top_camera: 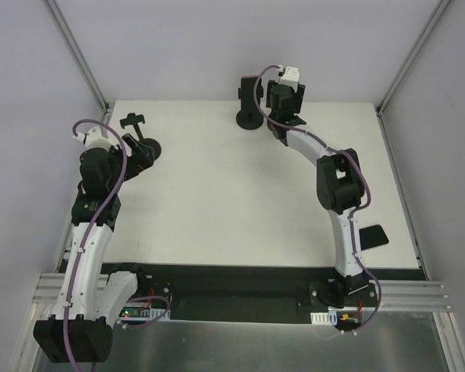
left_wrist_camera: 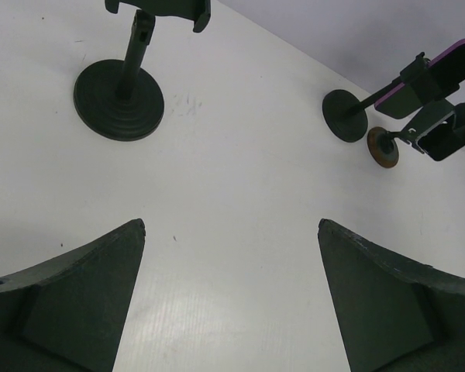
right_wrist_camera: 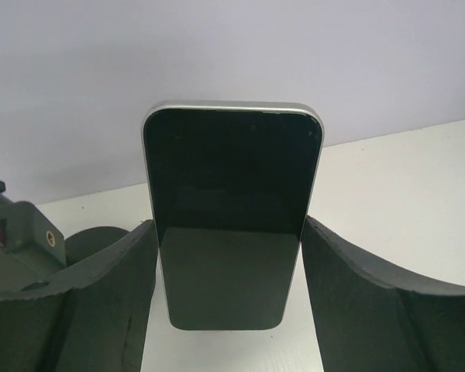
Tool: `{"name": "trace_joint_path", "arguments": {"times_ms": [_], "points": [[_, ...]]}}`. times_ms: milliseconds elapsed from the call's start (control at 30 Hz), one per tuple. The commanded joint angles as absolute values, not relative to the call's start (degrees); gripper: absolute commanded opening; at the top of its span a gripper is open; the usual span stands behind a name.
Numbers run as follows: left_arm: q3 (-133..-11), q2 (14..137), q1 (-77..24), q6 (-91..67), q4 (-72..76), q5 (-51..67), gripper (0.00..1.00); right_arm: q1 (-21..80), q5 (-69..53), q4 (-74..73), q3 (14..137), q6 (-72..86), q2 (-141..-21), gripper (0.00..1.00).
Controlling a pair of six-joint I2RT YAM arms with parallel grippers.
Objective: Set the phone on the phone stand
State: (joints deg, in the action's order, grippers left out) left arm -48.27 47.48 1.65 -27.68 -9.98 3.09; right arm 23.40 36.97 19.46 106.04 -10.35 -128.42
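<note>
Top external shows white table (top_camera: 217, 209) inside grey walls (top_camera: 217, 46); left tool (left_wrist_camera: 231, 226) spread, right tool (right_wrist_camera: 229, 232) pinching phone (right_wrist_camera: 232, 194).

Soft, even white light fills all three views, bright without hard glare. The white table (top_camera: 217, 201) carries only faint, blurred shadows. The phone (right_wrist_camera: 231, 217) shows a dim grey reflection on its dark screen (a paler area over the lower half). Both wrist views bulge slightly at the edges; focus is sharp.

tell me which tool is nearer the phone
Right. The right tool has the phone between its fingers; the left tool hovers open across the table, by the empty stand.
</note>
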Motion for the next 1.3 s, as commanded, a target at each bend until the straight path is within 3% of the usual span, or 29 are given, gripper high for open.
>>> {"name": "trace_joint_path", "arguments": {"times_ms": [0,433,1267], "points": [[-50.98,47.20,2.99,-27.95,-9.05,5.18,0.92,23.56,34.72,28.12,111.54,-15.20,-128.93,0.01],[-50.89,48.25,3.96,-28.56,-9.23,6.50,0.91,21.80,31.46,29.44,117.16,-18.01,-135.17,0.01],[-50.45,48.96,5.01,-29.88,-8.88,8.00,0.91,21.09,27.95,28.83,116.46,-16.17,-137.20,0.01]]}}
